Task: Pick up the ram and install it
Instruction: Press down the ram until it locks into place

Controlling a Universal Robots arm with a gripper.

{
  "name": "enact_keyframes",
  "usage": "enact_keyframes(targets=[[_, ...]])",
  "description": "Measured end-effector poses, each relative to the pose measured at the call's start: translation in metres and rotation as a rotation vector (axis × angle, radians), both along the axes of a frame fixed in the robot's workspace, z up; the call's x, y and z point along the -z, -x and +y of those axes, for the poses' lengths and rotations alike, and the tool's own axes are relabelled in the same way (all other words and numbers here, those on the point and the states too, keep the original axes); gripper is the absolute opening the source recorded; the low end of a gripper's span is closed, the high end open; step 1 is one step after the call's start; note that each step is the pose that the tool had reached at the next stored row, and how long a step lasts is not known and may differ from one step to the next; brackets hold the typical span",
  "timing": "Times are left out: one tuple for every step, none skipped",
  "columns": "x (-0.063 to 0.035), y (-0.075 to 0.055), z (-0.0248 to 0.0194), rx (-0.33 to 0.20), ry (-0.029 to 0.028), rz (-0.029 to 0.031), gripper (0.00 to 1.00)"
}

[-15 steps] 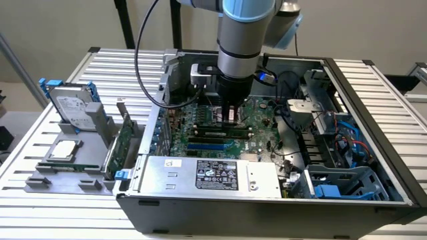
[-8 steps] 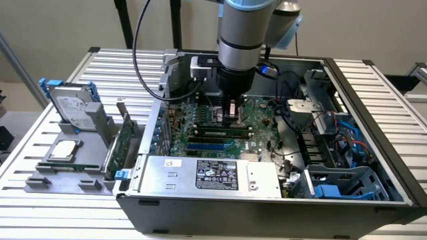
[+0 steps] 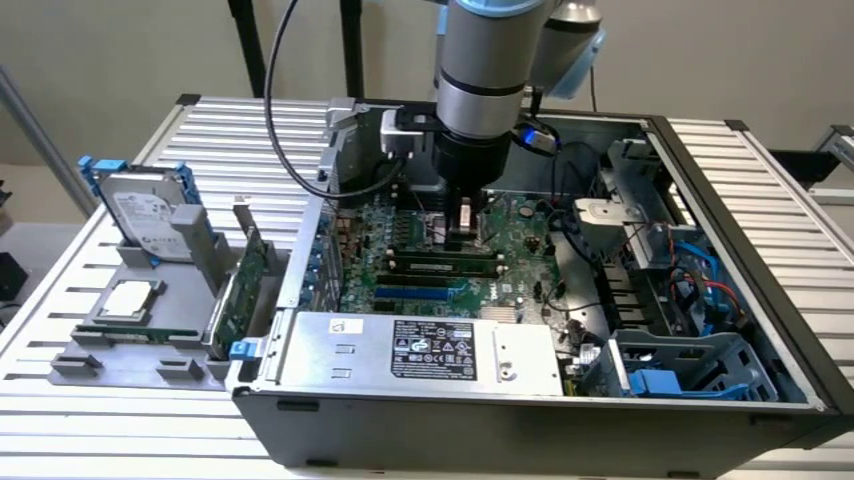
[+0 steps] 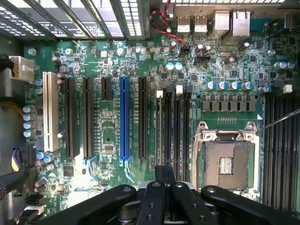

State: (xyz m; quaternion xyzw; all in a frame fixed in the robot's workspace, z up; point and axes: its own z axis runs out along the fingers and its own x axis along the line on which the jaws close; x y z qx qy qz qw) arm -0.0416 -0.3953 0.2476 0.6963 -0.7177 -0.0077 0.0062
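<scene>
The ram (image 3: 134,335) is a thin green stick lying flat at the front of a grey fixture, outside the computer case at the exterior view's left. My gripper (image 3: 461,232) hangs inside the open case, low over the motherboard and far from the ram. In the wrist view its black fingers (image 4: 159,180) meet at the gripper (image 4: 165,171), shut with nothing between them. The tips point at the near ends of a bank of long dark memory slots (image 4: 172,122), which lie just below the gripper in the exterior view (image 3: 441,262).
The fixture also carries a hard drive (image 3: 140,215), an upright expansion card (image 3: 240,290) and a square silver processor chip (image 3: 127,298). Inside the case are a power supply (image 3: 427,350), an open processor socket (image 4: 226,161), a blue slot (image 4: 123,117) and loose cables (image 3: 587,270).
</scene>
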Motion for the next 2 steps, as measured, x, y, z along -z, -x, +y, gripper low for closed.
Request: enact_keyframes(targets=[[0.0, 0.0, 0.0, 0.0, 0.0, 0.0, 0.0], [0.0, 0.0, 0.0, 0.0, 0.0, 0.0, 0.0]])
